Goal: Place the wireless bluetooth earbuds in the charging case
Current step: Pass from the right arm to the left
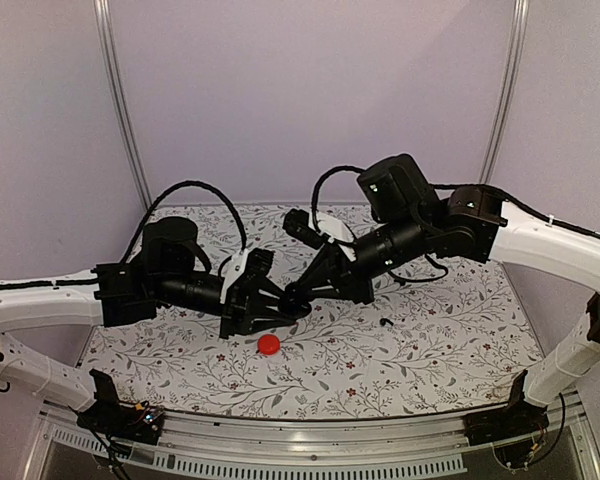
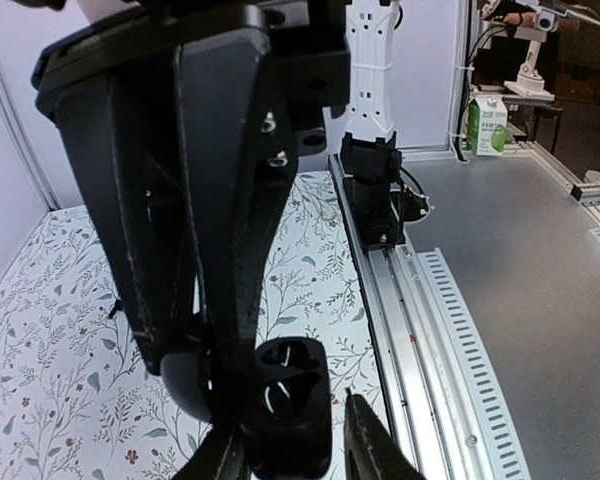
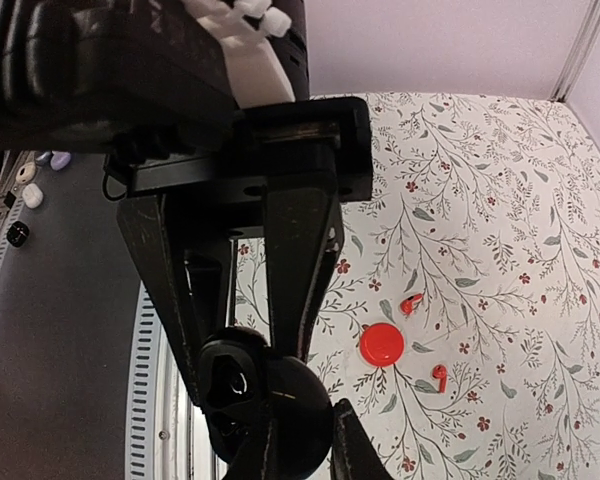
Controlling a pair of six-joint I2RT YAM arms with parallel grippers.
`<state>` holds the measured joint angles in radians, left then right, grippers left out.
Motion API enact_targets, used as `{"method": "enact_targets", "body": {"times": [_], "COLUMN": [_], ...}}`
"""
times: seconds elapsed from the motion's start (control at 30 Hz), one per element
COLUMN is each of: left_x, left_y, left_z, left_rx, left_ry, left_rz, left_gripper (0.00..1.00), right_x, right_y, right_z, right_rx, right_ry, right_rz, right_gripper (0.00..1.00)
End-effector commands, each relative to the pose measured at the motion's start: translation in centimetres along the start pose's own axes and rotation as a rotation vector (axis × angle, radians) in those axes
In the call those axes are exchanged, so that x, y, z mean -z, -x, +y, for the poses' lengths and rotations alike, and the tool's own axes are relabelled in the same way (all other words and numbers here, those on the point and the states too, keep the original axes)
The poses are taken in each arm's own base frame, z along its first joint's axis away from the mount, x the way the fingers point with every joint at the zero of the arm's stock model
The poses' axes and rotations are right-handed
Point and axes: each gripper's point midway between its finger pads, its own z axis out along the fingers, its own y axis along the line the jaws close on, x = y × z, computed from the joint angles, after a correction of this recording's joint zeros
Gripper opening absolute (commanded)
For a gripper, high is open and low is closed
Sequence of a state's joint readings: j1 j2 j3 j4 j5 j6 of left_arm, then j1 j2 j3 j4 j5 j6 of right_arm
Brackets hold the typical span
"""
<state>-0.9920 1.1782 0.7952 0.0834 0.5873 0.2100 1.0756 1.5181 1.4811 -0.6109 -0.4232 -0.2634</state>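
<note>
Black case (image 2: 292, 388) open, sockets facing camera

Two red earbuds (image 3: 411, 303) loose beside red round case (image 3: 381, 344); black case (image 3: 242, 380) open.

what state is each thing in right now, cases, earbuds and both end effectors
black charging case: open, held off the table between both end effectors
red round case: closed, flat on the table
red earbuds: loose on the table beside the red round case
black earbud: loose on the table
left end effector: closing on the black charging case
right end effector: shut on its lid side
</note>
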Motion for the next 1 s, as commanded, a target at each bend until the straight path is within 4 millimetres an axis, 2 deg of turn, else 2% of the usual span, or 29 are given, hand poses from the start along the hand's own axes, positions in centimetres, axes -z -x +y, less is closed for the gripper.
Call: {"method": "enact_targets", "body": {"times": [0.0, 0.3, 0.5, 0.67, 0.73, 0.87, 0.97], "left_x": [-0.2, -0.4, -0.5, -0.4, -0.3, -0.1, 0.0], "left_y": [1.1, 1.1, 1.0, 0.8, 0.8, 1.0, 1.0], "left_z": [-0.2, -0.3, -0.4, -0.3, -0.4, -0.4, -0.1], "left_rx": [-0.02, -0.019, -0.017, -0.014, -0.014, -0.01, -0.001], "left_ry": [-0.008, -0.009, -0.015, -0.009, -0.01, -0.001, 0.009], "left_rz": [-0.016, -0.017, -0.013, -0.01, -0.014, -0.034, -0.047], "left_gripper": [0.31, 0.3, 0.18, 0.12, 0.09, 0.07, 0.05], "right_x": [-0.3, -0.6, -0.6, -0.6, -0.5, -0.2, 0.3], "right_y": [0.4, 0.2, 0.2, 0.3, 0.4, 0.7, 1.2], "right_z": [0.0, 0.1, 0.1, 0.0, 0.1, -0.1, -0.3], "right_rx": [0.011, 0.01, 0.009, 0.01, 0.01, 0.007, 0.009], "right_ry": [-0.003, 0.0, 0.0, -0.004, -0.004, -0.018, -0.038], "right_rz": [0.006, 0.013, 0.014, 0.01, 0.008, -0.002, -0.022], "right_gripper": [0.0, 0.0, 0.0, 0.0, 0.06, 0.27, 0.4]}}
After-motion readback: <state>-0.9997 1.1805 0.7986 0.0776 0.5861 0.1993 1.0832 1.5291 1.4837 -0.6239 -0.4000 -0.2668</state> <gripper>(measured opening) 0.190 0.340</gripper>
